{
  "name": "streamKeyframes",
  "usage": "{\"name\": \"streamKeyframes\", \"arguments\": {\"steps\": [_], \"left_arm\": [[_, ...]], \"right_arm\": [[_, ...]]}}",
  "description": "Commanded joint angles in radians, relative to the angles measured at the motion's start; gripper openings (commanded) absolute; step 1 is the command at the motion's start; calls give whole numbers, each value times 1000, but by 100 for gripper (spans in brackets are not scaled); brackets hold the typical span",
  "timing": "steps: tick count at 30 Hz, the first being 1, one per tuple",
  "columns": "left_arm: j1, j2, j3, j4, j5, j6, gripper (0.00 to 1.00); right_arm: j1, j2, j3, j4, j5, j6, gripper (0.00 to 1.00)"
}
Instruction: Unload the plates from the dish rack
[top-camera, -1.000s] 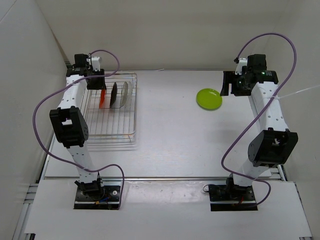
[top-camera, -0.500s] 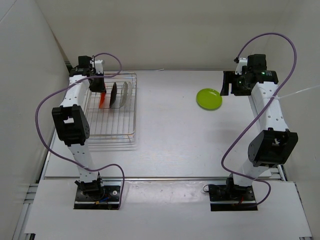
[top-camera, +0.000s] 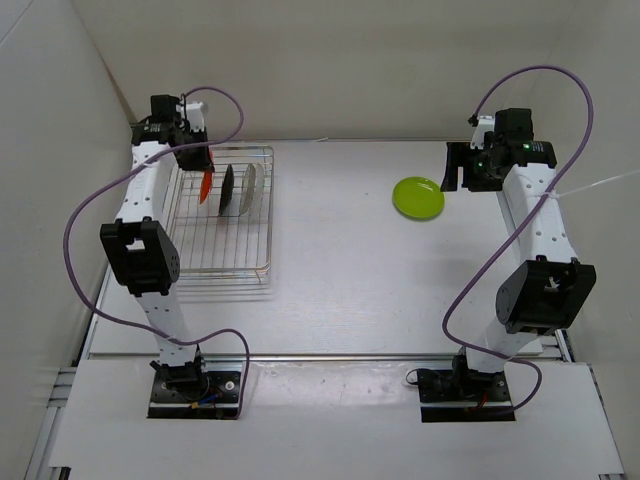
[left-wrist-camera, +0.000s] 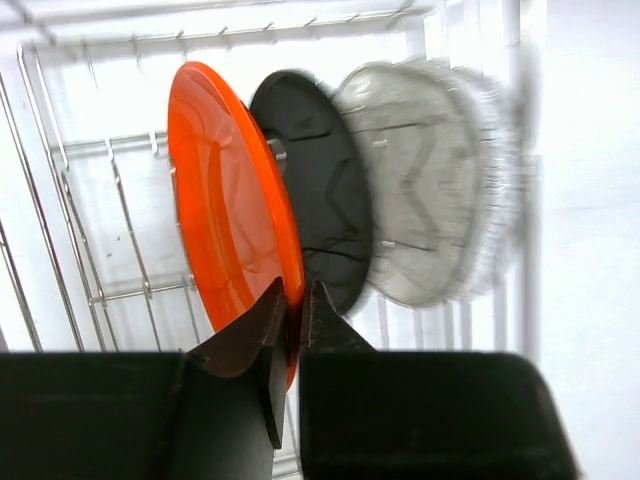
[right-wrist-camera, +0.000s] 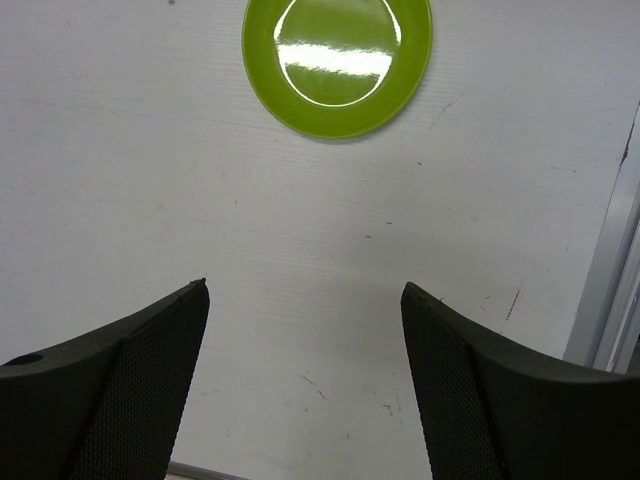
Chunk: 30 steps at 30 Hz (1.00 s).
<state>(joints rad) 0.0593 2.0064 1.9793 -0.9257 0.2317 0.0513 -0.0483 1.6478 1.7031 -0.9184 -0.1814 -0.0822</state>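
Note:
The silver wire dish rack (top-camera: 225, 262) stands at the left of the table. The orange-red plate (left-wrist-camera: 225, 215), the black plate (left-wrist-camera: 320, 200) and the clear plate (left-wrist-camera: 435, 195) stand on edge in it. My left gripper (left-wrist-camera: 292, 300) is shut on the rim of the orange-red plate (top-camera: 205, 186), which sits a little above the rack's far end. The lime green plate (top-camera: 418, 197) lies flat on the table at the right; it also shows in the right wrist view (right-wrist-camera: 337, 62). My right gripper (right-wrist-camera: 305, 290) is open and empty, above the table just near of that plate.
The rack's wire wall (left-wrist-camera: 230, 12) runs along the far side of the plates, and its grid bottom (left-wrist-camera: 110, 220) lies below them. A metal rail (right-wrist-camera: 605, 260) borders the table at the right. White walls enclose the table.
My left gripper has gone from hovering over the rack's far end to being shut on the orange-red plate, which has risen slightly. The right arm has not moved.

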Motion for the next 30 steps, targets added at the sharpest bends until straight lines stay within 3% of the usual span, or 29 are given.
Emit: {"name": "streamKeyframes", "arguments": {"steps": [1, 6, 8, 11, 12, 13, 14, 16, 17, 18, 19, 20, 22, 24, 25, 30], "left_arm": [[-35, -162, 127, -56, 59, 4, 11], [-111, -260, 193, -154, 121, 136, 11], [-191, -329, 182, -182, 109, 201, 11], [-387, -432, 93, -174, -91, 320, 11], [-454, -458, 55, -145, -279, 346, 11], [-519, -484, -38, -68, -375, 408, 11], [-658, -523, -87, -18, -579, 444, 11], [-787, -532, -222, 77, -777, 592, 11], [-906, -532, -276, 187, -957, 660, 11], [-955, -543, -336, 264, -1030, 735, 11], [-999, -543, -470, 348, -1089, 909, 11], [-1080, -561, -541, 533, -1162, 1005, 11], [-1160, -604, -736, 725, -1195, 1281, 11], [-1266, -615, -821, 941, -1195, 1421, 11], [-1295, -615, -844, 973, -1204, 1481, 11], [-1427, -512, -743, 959, -1215, 1440, 11]], "right_arm": [[1, -39, 35, 3, 10, -8, 81], [1, -28, 93, -20, 19, -8, 81], [1, -28, 113, -31, -24, 1, 81], [1, -28, 174, -95, -162, -11, 82], [1, -28, 196, -120, -240, -27, 82], [1, -37, 231, -138, -394, -39, 82], [1, -46, 245, -149, -453, -39, 82], [11, -46, 289, -160, -538, -39, 82], [24, -55, 305, -169, -582, -39, 83], [39, -56, 319, -169, -592, -39, 83], [48, -66, 328, -169, -592, -39, 83], [48, -75, 343, -169, -613, -39, 83], [80, -75, 358, -169, -625, -39, 85], [111, -85, 372, -169, -625, -30, 85], [122, -95, 372, -169, -625, -30, 85], [212, -108, 313, -181, -656, -82, 85]]}}
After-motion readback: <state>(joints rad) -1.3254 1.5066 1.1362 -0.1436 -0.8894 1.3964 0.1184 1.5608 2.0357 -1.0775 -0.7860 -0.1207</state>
